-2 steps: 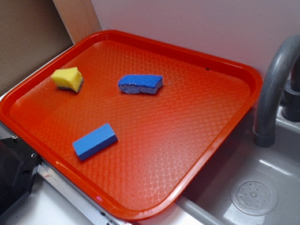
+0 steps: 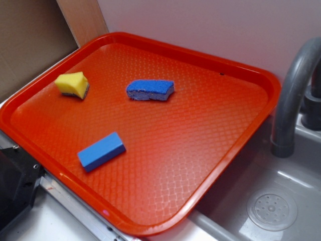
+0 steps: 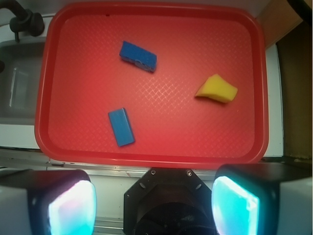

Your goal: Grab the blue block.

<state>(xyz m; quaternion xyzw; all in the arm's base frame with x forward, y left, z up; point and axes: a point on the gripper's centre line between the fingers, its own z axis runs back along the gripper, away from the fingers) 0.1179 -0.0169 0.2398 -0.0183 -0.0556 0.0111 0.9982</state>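
The blue block [image 2: 101, 151] is a smooth solid-blue brick lying flat near the front left of the red tray [image 2: 220, 125]. In the wrist view the blue block [image 3: 121, 127] lies in the tray's lower left part. My gripper [image 3: 153, 206] hangs high above the tray's near edge, well short of the block. It is open, its two glowing pads wide apart with nothing between them. The gripper does not show in the exterior view.
A rough blue sponge [image 2: 150, 90] with a grey underside lies mid-tray, and a yellow sponge [image 2: 72, 84] sits at the left. A grey tap [image 2: 293, 95] and sink [image 2: 273, 208] stand right of the tray. A black robot base [image 2: 12, 186] is at the lower left.
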